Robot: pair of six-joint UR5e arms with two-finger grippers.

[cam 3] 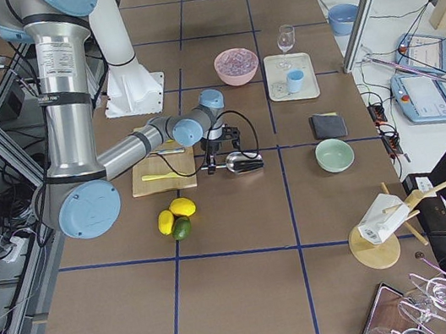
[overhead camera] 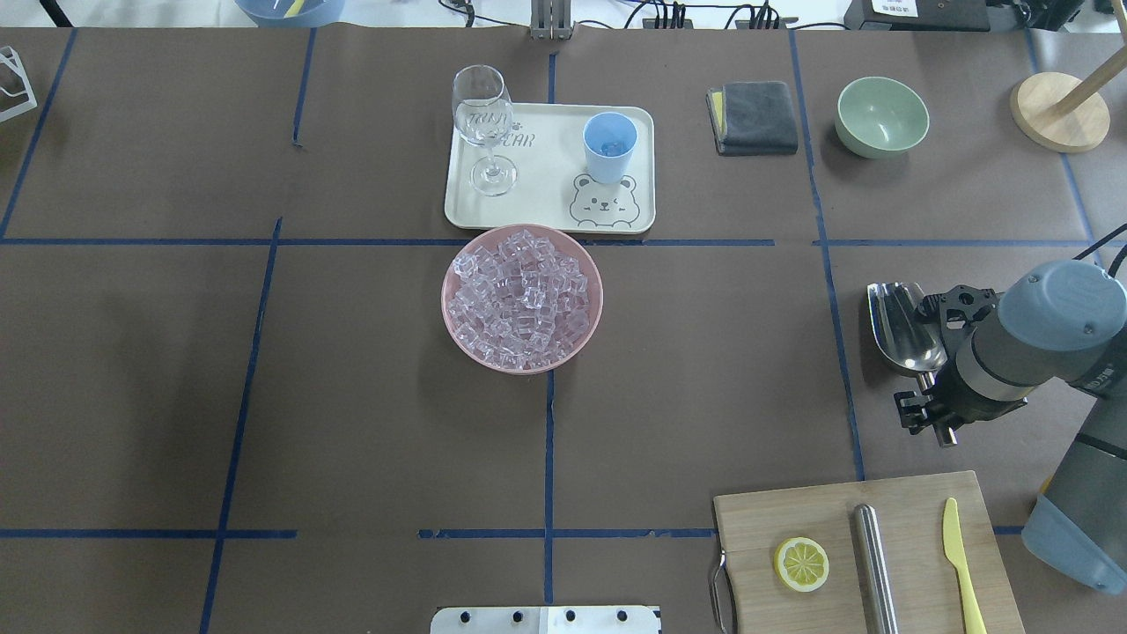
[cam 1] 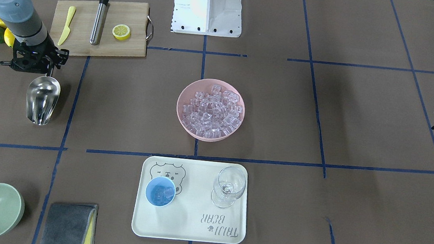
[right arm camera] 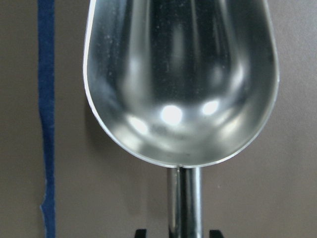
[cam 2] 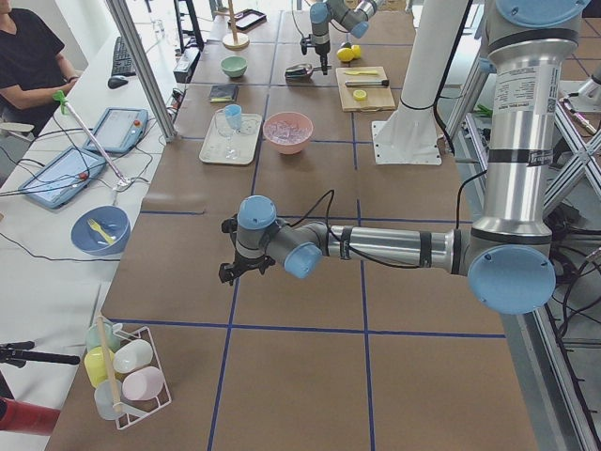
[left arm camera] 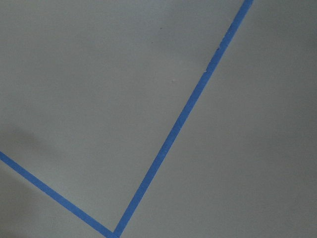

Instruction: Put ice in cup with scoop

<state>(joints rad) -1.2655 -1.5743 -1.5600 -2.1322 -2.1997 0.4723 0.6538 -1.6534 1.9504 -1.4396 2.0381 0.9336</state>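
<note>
My right gripper [overhead camera: 926,386] has its jaws around the empty scoop [overhead camera: 900,328] handle, though I cannot tell whether they are clenched, near the desk's right edge. The ice [overhead camera: 521,299] fills the pink bowl [overhead camera: 458,328] mid-desk; the cup [overhead camera: 609,146] holds a few cubes on the tray [overhead camera: 546,198] toward the far edge. My left gripper [cam 2: 246,266] is open and empty above the desk.

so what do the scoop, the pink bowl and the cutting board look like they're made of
Scoop: polished metal, probably stainless steel, with mirror-like highlights in its trough. Pink bowl: matte and opaque, likely plastic or a similar composite; hard to tell. Cutting board: pale wood or bamboo, with faint grain and a metal end handle.
</note>
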